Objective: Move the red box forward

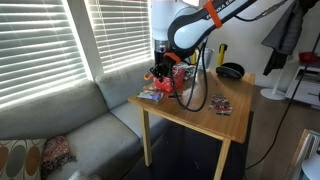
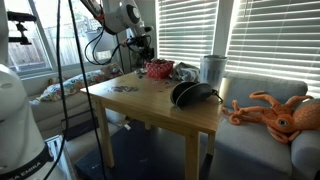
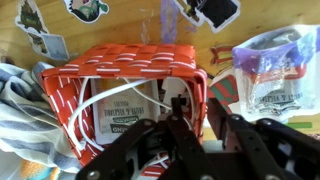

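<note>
The red box is a red woven low basket with packets and white cord inside. It stands at the table's window-side end in both exterior views. My gripper reaches down from above, its two fingers straddling the box's right wall, one inside and one outside. The fingers are still apart and closing on that wall. In the exterior views the gripper sits right at the box.
On the wooden table lie a blue-and-orange packet, some flat patterned stickers, a black double-sided pan and a white container. A striped cloth lies beside the box. A grey sofa and window blinds flank the table.
</note>
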`<state>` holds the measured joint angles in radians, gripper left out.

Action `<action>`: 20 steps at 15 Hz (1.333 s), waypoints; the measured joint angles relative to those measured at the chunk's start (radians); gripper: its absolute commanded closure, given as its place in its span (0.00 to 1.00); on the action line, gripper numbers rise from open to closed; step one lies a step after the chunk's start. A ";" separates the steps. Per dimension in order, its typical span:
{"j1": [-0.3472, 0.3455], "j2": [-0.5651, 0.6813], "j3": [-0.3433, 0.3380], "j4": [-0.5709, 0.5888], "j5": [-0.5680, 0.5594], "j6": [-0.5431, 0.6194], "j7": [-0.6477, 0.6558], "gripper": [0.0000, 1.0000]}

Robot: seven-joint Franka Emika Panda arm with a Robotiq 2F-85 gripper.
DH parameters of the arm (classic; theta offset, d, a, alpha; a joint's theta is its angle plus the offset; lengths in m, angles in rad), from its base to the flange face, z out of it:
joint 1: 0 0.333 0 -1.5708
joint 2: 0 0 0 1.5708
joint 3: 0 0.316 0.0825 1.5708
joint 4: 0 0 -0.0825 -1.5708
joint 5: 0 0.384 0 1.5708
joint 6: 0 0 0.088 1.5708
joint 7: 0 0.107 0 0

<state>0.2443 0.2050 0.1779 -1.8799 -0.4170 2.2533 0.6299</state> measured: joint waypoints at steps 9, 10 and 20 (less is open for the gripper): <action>0.019 0.007 -0.005 0.001 0.001 -0.024 0.041 0.99; 0.022 0.006 -0.005 0.001 0.001 -0.024 0.050 0.99; 0.101 -0.033 0.002 -0.004 -0.058 -0.058 0.159 0.99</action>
<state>0.3451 0.1723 0.1796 -1.8836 -0.4749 2.1952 0.7894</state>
